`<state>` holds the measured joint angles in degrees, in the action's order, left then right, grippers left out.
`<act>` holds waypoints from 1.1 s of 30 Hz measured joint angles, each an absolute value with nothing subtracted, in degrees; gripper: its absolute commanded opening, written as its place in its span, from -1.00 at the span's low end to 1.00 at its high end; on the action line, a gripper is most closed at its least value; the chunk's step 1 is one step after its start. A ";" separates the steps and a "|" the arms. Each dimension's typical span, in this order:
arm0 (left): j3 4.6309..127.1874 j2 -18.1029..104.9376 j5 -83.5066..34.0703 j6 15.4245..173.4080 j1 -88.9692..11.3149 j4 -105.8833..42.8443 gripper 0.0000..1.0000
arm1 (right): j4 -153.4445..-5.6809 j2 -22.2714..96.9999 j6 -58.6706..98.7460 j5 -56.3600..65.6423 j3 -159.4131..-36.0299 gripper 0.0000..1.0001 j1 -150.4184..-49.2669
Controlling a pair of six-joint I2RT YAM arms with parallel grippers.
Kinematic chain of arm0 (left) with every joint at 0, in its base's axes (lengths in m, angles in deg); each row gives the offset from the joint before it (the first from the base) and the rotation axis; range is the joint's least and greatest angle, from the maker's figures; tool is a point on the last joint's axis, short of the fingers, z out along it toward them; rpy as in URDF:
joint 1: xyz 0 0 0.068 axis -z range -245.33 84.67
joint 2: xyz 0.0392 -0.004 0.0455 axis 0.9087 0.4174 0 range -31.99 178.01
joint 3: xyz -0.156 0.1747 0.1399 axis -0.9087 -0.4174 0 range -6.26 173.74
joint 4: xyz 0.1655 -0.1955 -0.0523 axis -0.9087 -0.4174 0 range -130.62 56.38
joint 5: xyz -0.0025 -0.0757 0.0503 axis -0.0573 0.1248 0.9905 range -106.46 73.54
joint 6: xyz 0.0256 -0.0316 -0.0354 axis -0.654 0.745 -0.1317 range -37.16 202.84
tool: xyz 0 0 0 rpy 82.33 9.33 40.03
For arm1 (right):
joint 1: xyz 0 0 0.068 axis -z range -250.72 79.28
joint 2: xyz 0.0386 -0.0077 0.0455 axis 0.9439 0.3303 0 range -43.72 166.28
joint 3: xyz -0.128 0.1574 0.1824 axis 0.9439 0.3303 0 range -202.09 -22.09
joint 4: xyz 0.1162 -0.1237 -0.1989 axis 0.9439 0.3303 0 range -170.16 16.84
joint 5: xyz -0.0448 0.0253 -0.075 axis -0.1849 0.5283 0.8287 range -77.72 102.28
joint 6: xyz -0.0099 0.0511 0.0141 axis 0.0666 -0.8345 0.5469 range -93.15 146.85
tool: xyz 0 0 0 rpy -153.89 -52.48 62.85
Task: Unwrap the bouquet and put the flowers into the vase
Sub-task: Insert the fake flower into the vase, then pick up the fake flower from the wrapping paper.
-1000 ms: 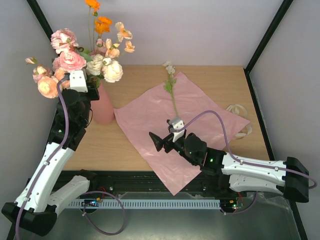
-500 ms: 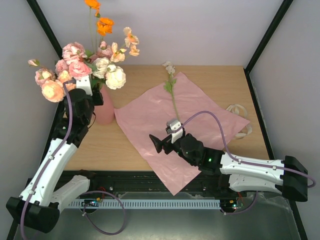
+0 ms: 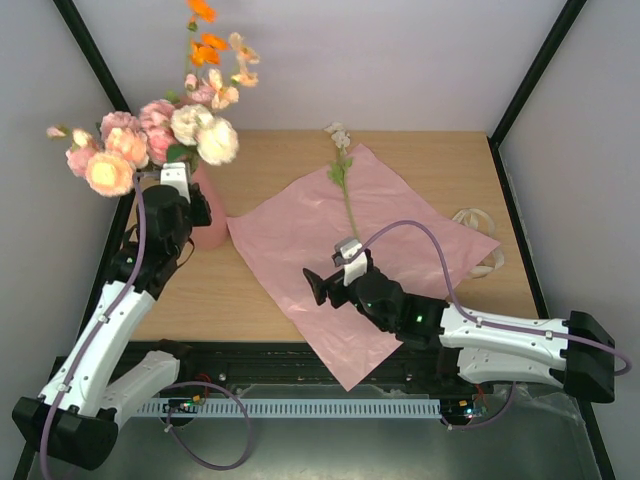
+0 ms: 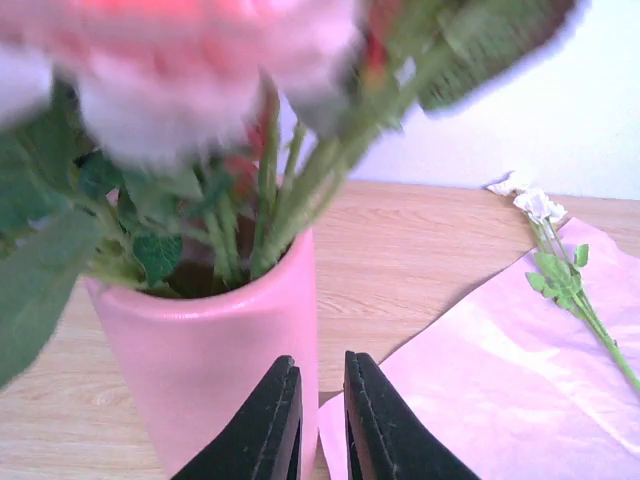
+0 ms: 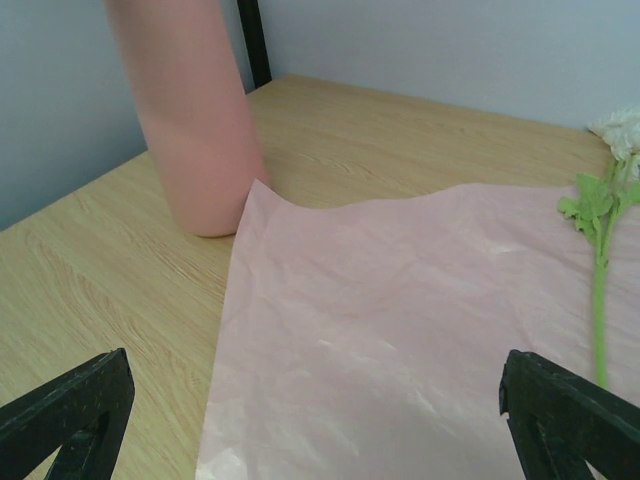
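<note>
left gripper [image 4: 320,368]: fingers a narrow slit apart, nothing between them. Tips are close to the near wall of the vase [image 4: 200,370], below its rim. Can't tell if they touch it.
right gripper [image 5: 312,356]: jaws spread wide, empty. Hovers well above the near-left part of the wrapping sheet [image 3: 400,235].
vase position: upright, far left on the table [image 3: 230,290], just beside the sheet's left corner.
flowers [image 3: 165,135]: bunch stands in the vase, stems inside, heads fanned up and left. Blurred in the left wrist view.
loose stem [image 3: 346,195]: a single green stem with a white bloom lies on the far part of the sheet.
sheet: spread flat mid-table, near corner hangs over the near edge.
ribbon [image 3: 482,228]: cream, at the sheet's right corner.
</note>
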<state>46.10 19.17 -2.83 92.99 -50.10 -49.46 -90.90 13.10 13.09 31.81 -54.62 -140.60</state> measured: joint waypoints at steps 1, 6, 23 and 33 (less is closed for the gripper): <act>46.10 19.06 -2.81 93.16 -50.26 -49.87 -0.55 | -90.62 13.32 12.85 32.07 -54.82 0.97 -140.60; 46.10 18.77 -2.98 93.86 -50.63 -52.08 -0.47 | -88.21 14.91 11.80 33.73 -56.33 0.97 -140.60; 43.45 7.21 -20.05 97.21 -50.63 -56.45 0.51 | -77.11 25.27 9.38 38.43 -61.64 0.47 -130.20; 35.52 1.18 -35.96 100.73 -50.63 -53.00 0.99 | -76.10 34.28 8.83 34.57 -64.30 -0.12 -119.88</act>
<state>35.52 1.18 -35.96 100.73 -50.63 -53.00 -76.10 34.28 8.83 34.57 -64.30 -119.88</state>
